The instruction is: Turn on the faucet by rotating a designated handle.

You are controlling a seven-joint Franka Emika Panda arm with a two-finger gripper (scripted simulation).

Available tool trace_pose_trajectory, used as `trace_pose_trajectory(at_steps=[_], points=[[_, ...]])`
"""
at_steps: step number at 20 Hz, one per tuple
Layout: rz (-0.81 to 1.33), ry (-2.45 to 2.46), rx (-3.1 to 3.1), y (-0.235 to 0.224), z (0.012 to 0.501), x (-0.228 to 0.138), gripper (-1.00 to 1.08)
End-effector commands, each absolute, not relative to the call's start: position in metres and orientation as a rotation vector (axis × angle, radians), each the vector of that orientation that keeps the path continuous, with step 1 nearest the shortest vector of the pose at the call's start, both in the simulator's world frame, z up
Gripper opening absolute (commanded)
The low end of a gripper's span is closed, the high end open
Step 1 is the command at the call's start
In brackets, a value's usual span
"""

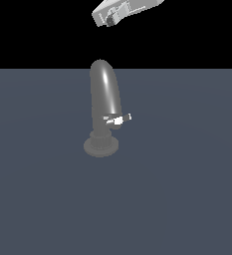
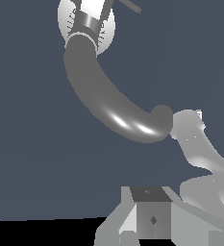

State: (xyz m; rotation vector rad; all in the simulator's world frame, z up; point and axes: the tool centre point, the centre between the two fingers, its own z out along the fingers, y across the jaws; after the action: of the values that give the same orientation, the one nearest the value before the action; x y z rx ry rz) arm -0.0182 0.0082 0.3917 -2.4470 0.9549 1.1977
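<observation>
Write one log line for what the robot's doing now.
phase: approach | gripper: above faucet, apart | handle: untouched | jaws: unclear

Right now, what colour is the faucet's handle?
Light grey with white patches; the handle shows best in the exterior view.

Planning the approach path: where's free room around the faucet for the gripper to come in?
The floor is bare all round the faucet: wide patches to the exterior view's left, right and in front of the ribbed base. The one tight spot is beside the spout, where the handle juts toward the exterior view's right. The gripper hangs above, apart from the faucet.
</observation>
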Motion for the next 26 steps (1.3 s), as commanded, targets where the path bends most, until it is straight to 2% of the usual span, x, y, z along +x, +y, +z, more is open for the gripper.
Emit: trace_pose_trajectory(at_steps=[1, 13, 26], points=[[1.258, 0.998, -2.386, 0.005, 0.38, -0.009, -1.0], [1.53, 1.195, -2.047, -0.01, 0.313, 0.024, -1.0], [1.751, 1.359, -1.67, -0.023, 0.241, 0.037, -1.0]])
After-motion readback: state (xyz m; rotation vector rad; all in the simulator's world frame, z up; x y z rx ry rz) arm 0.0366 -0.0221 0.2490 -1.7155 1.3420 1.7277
